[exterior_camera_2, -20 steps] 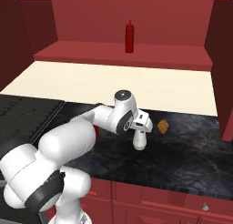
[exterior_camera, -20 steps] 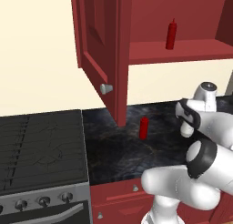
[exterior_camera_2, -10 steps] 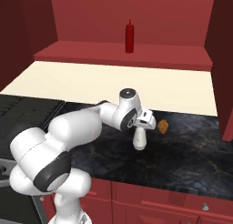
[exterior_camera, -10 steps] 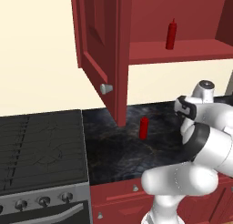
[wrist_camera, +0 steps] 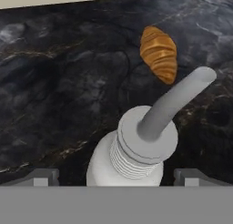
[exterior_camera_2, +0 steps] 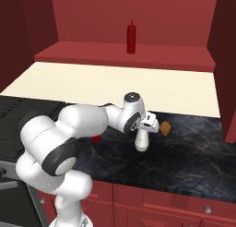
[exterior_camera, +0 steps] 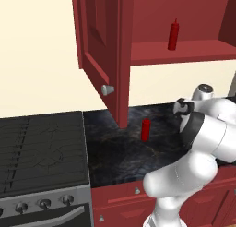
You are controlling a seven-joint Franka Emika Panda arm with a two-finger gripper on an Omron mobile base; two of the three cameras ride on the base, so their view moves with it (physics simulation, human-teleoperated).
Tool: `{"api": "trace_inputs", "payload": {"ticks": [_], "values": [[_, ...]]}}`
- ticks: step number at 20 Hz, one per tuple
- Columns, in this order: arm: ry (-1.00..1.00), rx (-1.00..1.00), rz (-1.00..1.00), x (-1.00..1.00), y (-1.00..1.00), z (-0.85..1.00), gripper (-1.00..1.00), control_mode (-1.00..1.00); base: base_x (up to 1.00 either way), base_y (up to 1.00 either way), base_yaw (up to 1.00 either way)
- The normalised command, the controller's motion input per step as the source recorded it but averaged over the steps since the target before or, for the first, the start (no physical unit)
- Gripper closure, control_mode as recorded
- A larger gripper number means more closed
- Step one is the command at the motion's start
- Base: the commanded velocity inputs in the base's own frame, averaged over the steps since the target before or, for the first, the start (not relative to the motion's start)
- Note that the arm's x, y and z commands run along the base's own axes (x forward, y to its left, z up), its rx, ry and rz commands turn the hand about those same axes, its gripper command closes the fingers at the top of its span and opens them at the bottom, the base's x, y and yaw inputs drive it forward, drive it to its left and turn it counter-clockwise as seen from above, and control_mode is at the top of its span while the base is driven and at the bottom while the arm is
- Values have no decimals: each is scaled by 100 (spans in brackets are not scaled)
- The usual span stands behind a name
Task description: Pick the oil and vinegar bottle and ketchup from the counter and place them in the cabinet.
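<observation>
The oil and vinegar bottle [exterior_camera_2: 142,139], pale grey-white with a bent spout, stands on the dark counter [exterior_camera_2: 193,152]. My gripper [exterior_camera_2: 144,129] hangs right over it, jaws open on either side of its neck. In the hand view the bottle [wrist_camera: 132,159] rises between my fingertips [wrist_camera: 43,176], with my gripper [wrist_camera: 117,177] not closed on it. The ketchup [exterior_camera: 145,129], a small stubby red bottle, stands on the counter [exterior_camera: 115,147] below the open cabinet [exterior_camera: 184,50]. In the right base view my arm hides most of the ketchup [exterior_camera_2: 96,138].
A slim red bottle with a nozzle [exterior_camera: 173,35] stands on the cabinet shelf. The cabinet door [exterior_camera: 99,46] hangs open over the counter's left part. A croissant [exterior_camera_2: 165,128] lies just beyond the oil bottle. The black stove [exterior_camera: 41,147] is at the left.
My arm's elbow has swung up and nearer to the counter. The hand has stayed above the oil and vinegar bottle with its jaws open. Bottles and croissant have not moved.
</observation>
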Motion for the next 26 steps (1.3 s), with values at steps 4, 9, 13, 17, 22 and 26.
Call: {"api": "trace_inputs", "payload": {"ticks": [4,9,13,17,22,26], "values": [[0,0,0,21,-9,-17,-100,-100,0,0,0],[0,0,0,22,-9,-14,100,-100,0,0,0],[0,0,0,4,-16,-13,100,-100,0,0,0],[-2,0,0,-3,-16,-3,100,-100,0,0,0],[-16,0,3,-33,0,29,100,-100,0,0,0],[-25,0,10,-57,11,67,100,-100,0,0,0]]}}
